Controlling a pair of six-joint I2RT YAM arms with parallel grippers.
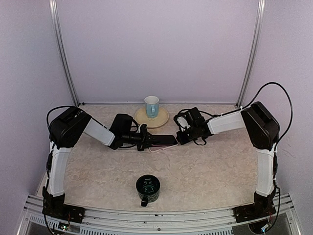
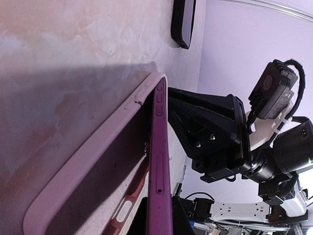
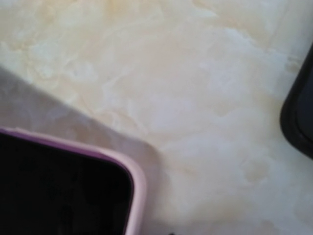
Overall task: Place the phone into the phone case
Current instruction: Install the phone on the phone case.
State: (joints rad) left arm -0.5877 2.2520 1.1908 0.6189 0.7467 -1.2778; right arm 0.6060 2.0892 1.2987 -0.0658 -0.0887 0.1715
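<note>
Nearest my left wrist camera, the phone (image 2: 161, 161) tilts up from the pink case (image 2: 88, 166), which lies mid-tabletop (image 2: 73, 44). My left pincer (image 1: 145, 139) pinches the phone. The right pincer (image 1: 178, 138) is at its far end, and it's closed.

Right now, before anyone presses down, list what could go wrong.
1. The purple slab phone stands tilted in the soft pink case, one short end raised; a push could pop it out instead of seating it.
2. Nothing I can see pins the case to the marbled table, so it may slide.
</note>
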